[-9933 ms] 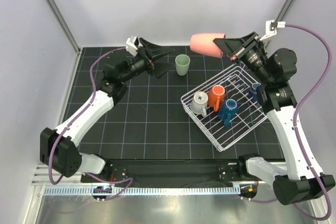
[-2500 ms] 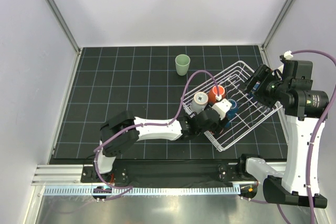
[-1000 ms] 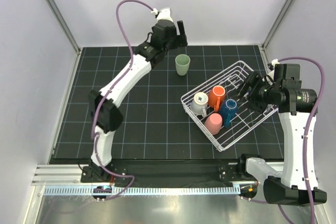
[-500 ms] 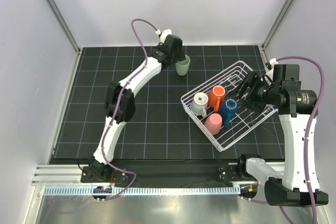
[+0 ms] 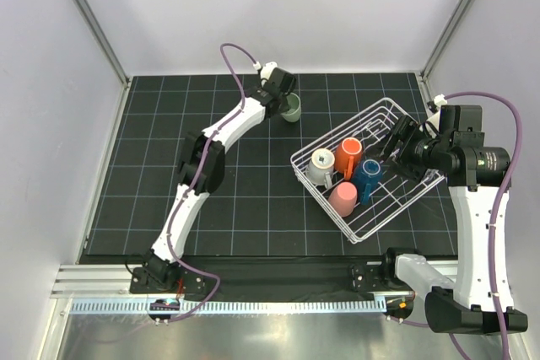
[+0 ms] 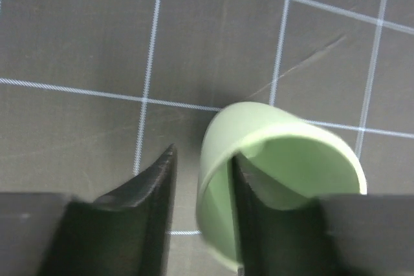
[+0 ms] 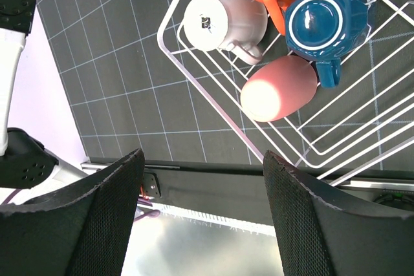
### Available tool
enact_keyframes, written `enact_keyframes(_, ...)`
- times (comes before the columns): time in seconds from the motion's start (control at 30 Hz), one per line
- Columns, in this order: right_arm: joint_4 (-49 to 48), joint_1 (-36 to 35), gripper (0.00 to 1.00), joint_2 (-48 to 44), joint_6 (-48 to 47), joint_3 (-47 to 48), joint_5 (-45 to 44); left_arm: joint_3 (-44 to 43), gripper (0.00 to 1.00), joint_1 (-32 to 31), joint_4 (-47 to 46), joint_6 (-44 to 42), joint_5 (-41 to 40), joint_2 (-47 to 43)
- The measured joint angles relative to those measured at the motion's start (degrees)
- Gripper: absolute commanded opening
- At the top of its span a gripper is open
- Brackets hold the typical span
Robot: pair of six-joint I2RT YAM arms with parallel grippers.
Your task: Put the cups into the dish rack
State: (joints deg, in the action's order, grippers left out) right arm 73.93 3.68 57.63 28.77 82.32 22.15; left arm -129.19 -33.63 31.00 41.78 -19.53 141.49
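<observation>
Left tool [image 6: 202, 156]: partly open and gripping nothing. One finger [image 6: 155, 189] is outside the pale green tumbler [image 6: 259, 127] and the other is just inside its mouth, so the wall on the tool's side stands in the narrow gap. A sliver of dark counter [image 5: 143, 149] shows between the outer finger and the wall, so I judge the pinch is not yet made.

The straddle makes sense. The tumbler has no handle, and a grip across its full width would need a wider opening. Pinching the rim wall gives a hold with a small gap and keeps the mouth up for carrying.

The tumbler stands upright with its mouth open to the camera. It is near the far edge of the counter, a little right of the middle, and well apart from the dish rack [image 5: 323, 199]. The left arm is stretched nearly full length to reach it.

The dish rack sits toward the right edge, turned diagonally to the counter's sides. In it are:
- a white mug [image 5: 321, 163];
- an orange mug [image 5: 348, 155];
- a blue mug [image 5: 367, 176];
- a pink cup [image 5: 342, 198], lying nearest the rack's near-left wall.

The four are packed just beside one another in the rack's left part. A second blue mug stands to their right, under the right tool, but some of the wire there looks free, which is probably where the tumbler should go.

Right tool [image 7: 204, 154]: fingers spread wide with nothing between them. It hangs above the rack's right part, and touches no cup. Likely it is parked there out of the left arm's way.

Risk, as a judgement: a rim pinch on a smooth wall may let the tumbler swing or slip once it is lifted.
</observation>
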Motion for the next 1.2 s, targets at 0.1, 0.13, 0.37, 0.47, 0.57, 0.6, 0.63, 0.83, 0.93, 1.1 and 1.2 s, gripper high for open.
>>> enact_keyframes(0.1,-0.02,0.00,0.75,0.00,-0.04,0.00,-0.13,0.00,0.07,0.09,0.42,-0.22,0.00,0.20)
enact_keyframes(0.13,-0.02,0.02,0.75,0.00,-0.09,0.00,-0.17,0.00,0.03,0.13,0.50,-0.17,-0.11,0.20)
enact_keyframes(0.37,-0.20,0.00,0.75,0.20,-0.13,0.00,-0.15,0.11,0.00,0.70,2.29,-1.33,0.02,-1.40)
enact_keyframes(0.47,-0.46,0.00,0.75,0.70,-0.13,0.00,0.00,2.29,0.00,1.33,3.32,-1.55,0.90,-5.27)
enact_keyframes(0.57,-1.07,0.00,0.75,1.75,-0.13,0.00,0.61,5.53,0.00,2.38,4.02,-1.70,4.31,-11.15)
enact_keyframes(0.6,-1.40,-0.11,0.75,2.34,-0.11,0.00,1.05,6.58,0.00,2.78,4.15,-1.70,5.75,-13.18)
enact_keyframes(0.63,-1.73,-0.17,0.75,2.95,-0.11,0.02,1.44,7.69,0.00,3.21,4.20,-1.73,7.37,-15.45)
enact_keyframes(0.83,-4.09,-3.26,0.76,10.36,0.13,1.33,3.10,16.61,0.00,6.03,3.19,-1.51,20.59,-28.87)
enact_keyframes(0.93,-6.45,-7.78,0.79,15.65,0.59,3.48,3.87,23.96,0.00,7.13,2.86,-1.05,27.21,-36.15)
enact_keyframes(1.1,-12.44,-15.65,0.87,23.47,1.42,8.68,7.98,39.56,0.00,7.63,0.92,1.25,35.85,-49.42)
enact_keyframes(1.2,-18.18,-17.53,0.91,24.81,2.32,9.07,12.72,45.31,0.00,8.13,0.68,1.86,39.87,-57.11)
